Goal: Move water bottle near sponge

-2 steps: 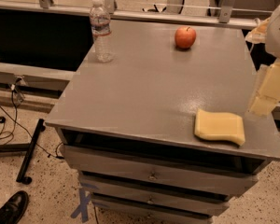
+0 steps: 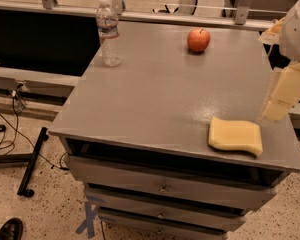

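Grey tabletop (image 2: 155,99): its broad middle lay bare and passable.
Water bottle (image 2: 109,33): stood upright at the far left corner, well apart from everything else.
Apple (image 2: 198,40): sat near the far edge, right of centre.
Sponge (image 2: 235,136): lay flat at the near right corner.
Gripper (image 2: 275,111): hung over the right edge, just beyond the sponge.

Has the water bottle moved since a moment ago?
No. The water bottle keeps its far-left table corner and its gap to the apple. The end effector hangs right of the sponge.
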`<state>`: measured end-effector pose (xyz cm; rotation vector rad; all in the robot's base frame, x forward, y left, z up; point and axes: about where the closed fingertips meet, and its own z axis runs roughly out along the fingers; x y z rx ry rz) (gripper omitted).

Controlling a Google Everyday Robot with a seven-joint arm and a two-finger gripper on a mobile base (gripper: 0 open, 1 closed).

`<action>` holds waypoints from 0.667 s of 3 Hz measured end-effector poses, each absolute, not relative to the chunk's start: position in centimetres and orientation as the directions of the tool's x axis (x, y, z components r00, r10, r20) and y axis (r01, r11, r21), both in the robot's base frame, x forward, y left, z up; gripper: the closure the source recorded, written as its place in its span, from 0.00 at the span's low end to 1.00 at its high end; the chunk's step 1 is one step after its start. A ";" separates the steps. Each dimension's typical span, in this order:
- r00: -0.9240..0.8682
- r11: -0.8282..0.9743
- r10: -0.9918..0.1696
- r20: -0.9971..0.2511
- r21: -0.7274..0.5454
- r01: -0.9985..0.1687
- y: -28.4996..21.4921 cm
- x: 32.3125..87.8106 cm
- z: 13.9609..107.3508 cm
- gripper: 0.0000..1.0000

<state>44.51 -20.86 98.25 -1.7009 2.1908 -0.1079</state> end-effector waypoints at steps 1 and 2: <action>-0.160 0.260 -0.935 -0.317 -0.302 -0.917 -18.4 48.3 97.6 0.00; -0.126 0.292 -0.885 -0.448 -0.323 -0.900 -15.1 55.0 96.9 0.00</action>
